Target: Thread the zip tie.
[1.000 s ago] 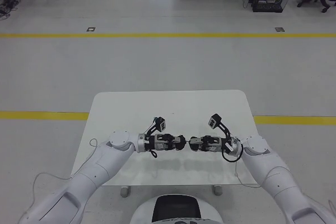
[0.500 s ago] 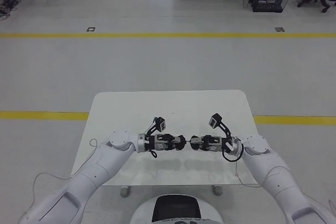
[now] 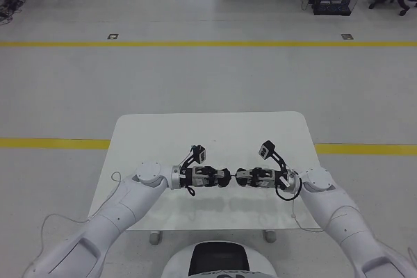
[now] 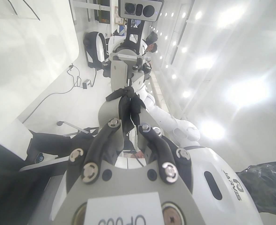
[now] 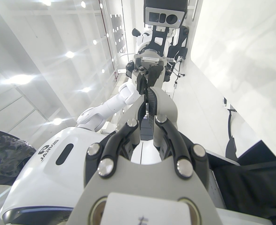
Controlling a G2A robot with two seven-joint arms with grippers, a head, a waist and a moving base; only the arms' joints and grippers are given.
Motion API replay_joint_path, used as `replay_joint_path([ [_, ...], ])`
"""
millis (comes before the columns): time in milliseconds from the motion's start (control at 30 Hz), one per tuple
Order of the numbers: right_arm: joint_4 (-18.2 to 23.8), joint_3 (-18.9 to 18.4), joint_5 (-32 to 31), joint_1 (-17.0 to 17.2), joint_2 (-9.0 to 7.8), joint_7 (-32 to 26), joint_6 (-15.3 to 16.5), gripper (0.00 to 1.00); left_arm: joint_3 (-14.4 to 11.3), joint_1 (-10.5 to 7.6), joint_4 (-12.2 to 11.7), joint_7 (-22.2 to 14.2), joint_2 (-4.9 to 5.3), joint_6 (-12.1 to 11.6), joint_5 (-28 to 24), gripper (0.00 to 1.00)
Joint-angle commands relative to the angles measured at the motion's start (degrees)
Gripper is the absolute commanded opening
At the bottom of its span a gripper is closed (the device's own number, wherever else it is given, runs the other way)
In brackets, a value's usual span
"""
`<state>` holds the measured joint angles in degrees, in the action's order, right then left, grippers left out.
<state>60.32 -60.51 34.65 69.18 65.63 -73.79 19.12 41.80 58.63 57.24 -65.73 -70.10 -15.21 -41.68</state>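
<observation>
Item: zip tie (image 3: 231,174), held over the desk (image 3: 208,132), 6 o'clock half. Clamped by left pincer (image 3: 223,176) at its 9 o'clock, right pincer (image 3: 239,176) at 3. We judge threading underway, unfinished.

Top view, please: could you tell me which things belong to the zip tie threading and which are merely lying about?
Part of the job:
- zip tie, held between both grippers
- left gripper, shut on it
- right gripper, shut on it

Just there:
- white table, under the arms
- yellow floor lines
- square floor plates
</observation>
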Motion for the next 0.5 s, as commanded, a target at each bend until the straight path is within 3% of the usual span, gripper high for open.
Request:
replay_joint_path([
  [0,0.03,0.02,-0.06,-0.02,0.00,-0.02,0.05,0.00,0.03,0.03,-0.10,-0.09,0.01,-0.03,-0.04,1.00],
  [167,0.07,0.06,-0.20,-0.04,0.00,-0.02,-0.01,0.00,0.07,0.04,-0.16,-0.40,-0.01,-0.22,-0.24,1.00],
  [233,0.14,0.16,-0.23,0.00,0.02,-0.04,-0.05,0.00,0.07,0.04,-0.21,-0.55,-0.03,-0.33,-0.33,0.84],
  [333,0.20,0.27,-0.23,0.00,0.04,-0.08,-0.11,0.00,0.07,0.04,-0.27,-0.68,-0.05,-0.41,-0.41,0.49],
  [467,0.12,0.44,-0.22,-0.02,0.07,-0.34,-0.08,0.00,0.06,0.04,-0.32,-0.79,-0.09,-0.50,-0.53,0.45],
])
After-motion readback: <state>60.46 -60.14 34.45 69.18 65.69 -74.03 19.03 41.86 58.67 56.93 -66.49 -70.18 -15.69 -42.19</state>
